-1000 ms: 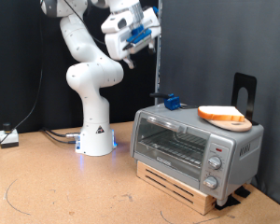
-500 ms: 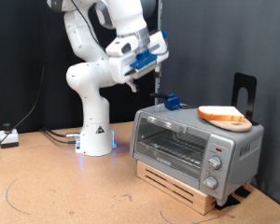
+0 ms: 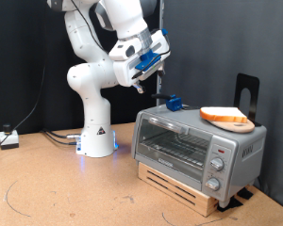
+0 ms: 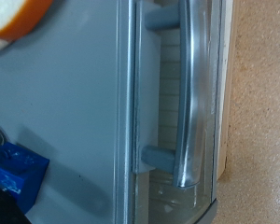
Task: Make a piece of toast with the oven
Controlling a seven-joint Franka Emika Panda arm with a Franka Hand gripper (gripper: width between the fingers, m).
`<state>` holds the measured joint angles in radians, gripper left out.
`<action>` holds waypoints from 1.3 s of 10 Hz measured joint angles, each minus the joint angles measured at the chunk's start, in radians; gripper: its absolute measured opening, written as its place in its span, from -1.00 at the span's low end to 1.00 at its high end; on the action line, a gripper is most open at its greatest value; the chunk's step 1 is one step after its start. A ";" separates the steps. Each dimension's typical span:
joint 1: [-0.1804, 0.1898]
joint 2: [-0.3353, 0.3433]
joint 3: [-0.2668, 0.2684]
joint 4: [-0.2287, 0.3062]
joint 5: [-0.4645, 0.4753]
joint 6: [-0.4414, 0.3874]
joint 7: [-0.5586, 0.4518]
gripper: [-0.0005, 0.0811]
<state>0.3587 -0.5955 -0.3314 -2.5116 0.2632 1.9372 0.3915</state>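
We see the gripper (image 3: 140, 83) hanging mid-air above the oven (image 3: 198, 149), off its left end in the exterior view. The jaws are open. Toast (image 3: 226, 116) sits on the oven top; door shut, handle (image 4: 191, 93) under the wrist camera.

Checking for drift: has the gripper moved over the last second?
Yes. The gripper has come down and toward the exterior view's right, closer to the oven, which stayed put.

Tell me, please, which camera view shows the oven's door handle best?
The wrist view: the door handle fills the frame, seen from above. The exterior view shows the whole oven with its door shut, the handle only a thin bar.
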 joint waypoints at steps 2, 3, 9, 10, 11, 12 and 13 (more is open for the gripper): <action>-0.003 0.010 0.019 -0.052 -0.032 0.037 0.009 0.99; -0.006 0.024 0.023 -0.076 -0.047 0.071 0.011 0.99; -0.008 0.103 0.029 -0.163 -0.087 0.180 0.005 0.99; -0.008 0.106 0.030 -0.180 -0.094 0.200 0.005 0.99; -0.008 0.107 0.030 -0.195 -0.096 0.215 0.005 0.99; -0.007 0.112 0.033 -0.211 -0.096 0.236 0.005 0.99; -0.005 0.123 0.039 -0.229 -0.096 0.262 0.005 0.99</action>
<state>0.3537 -0.4721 -0.2927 -2.7402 0.1668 2.1996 0.3968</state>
